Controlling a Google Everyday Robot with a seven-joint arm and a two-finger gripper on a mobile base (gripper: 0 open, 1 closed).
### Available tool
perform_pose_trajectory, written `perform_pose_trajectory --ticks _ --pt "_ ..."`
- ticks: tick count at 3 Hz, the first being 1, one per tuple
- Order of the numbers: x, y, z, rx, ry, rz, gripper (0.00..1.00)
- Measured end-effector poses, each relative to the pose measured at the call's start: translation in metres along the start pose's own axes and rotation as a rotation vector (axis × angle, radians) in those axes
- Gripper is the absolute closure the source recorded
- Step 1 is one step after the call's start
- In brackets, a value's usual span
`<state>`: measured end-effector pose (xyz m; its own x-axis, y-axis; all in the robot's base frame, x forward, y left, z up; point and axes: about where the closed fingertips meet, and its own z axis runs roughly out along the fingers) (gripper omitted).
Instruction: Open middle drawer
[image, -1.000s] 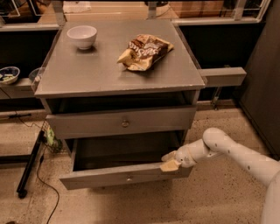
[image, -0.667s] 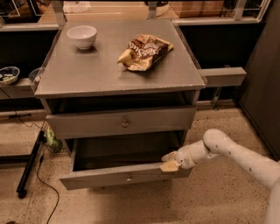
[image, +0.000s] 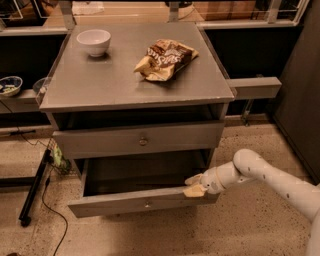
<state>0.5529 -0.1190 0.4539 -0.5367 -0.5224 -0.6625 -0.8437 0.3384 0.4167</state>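
Speckled floor (image: 240, 225), grey cabinet (image: 125, 85): the gripper (image: 195, 185) jaws clamp the open middle drawer (image: 125, 204) at its front corner.

Nothing is visibly changing; the gripper (image: 195, 186) is staying at the middle drawer's (image: 110, 204) near right corner.

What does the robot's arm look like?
The arm is smooth, white and rounded, like fat tubes joined by a ball-shaped elbow. It narrows to a small gripper with cream and yellowish-tan parts, at the right front end of the pulled-out drawer. No cables or markings show.
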Motion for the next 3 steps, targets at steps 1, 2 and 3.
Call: perform_pose_trajectory --ticks 1,2,3 --pt "-0.0024 -0.0012 -0.0015 0.003 -0.006 -0.006 1.0" --pt "-0.0028 -0.0031 -0.0023 0.003 -0.006 -0.006 1.0" --pt "-0.001 0.0008 -0.0017 -0.016 -0.013 -0.009 1.0"
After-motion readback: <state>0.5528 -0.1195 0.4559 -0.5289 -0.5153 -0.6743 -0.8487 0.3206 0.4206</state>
